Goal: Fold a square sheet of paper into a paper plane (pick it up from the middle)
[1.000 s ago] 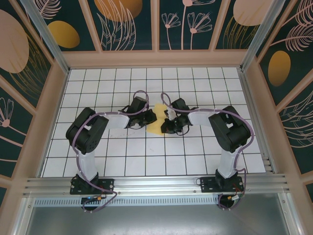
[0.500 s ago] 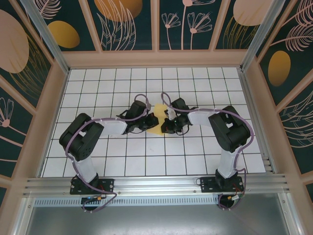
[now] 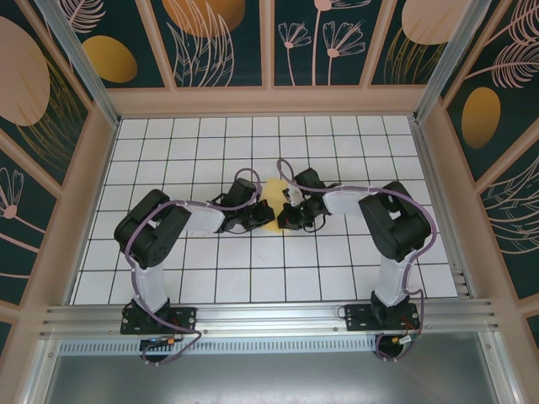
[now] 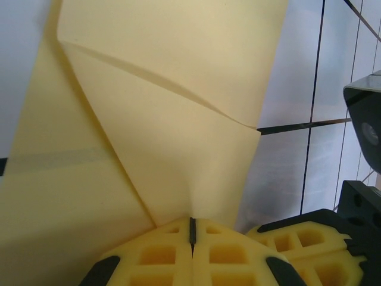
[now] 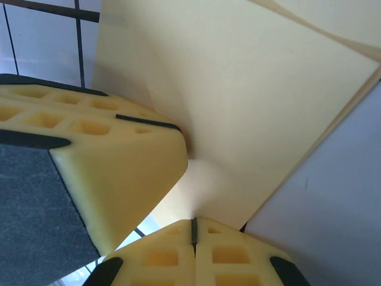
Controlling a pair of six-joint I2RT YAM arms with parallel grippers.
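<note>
The square sheet of paper (image 3: 274,199) is pale yellow, partly folded, with slanting creases. It lies mid-table between the two grippers. The left wrist view has the sheet (image 4: 166,113) running up from my left gripper (image 4: 192,221), whose yellow foam jaws are pressed together with the paper's edge pinched in the seam. In the right wrist view my right gripper (image 5: 193,221) is likewise shut on an edge of the sheet (image 5: 250,101). The left gripper's fingers (image 5: 113,155) sit close beside it. From above, the left gripper (image 3: 259,217) and right gripper (image 3: 290,215) face each other across the paper.
White grid-tiled table (image 3: 210,261) inside tan-framed walls (image 3: 269,101) with dark painted panels. Free tiles lie all around the two arms. The right gripper's fingers (image 4: 297,241) and its dark body (image 4: 364,125) crowd the right side of the left wrist view.
The left gripper has closed fully on the paper and shifted a little toward the right gripper, its elbow swinging. The paper looks narrower from above. The right arm has hardly moved.
</note>
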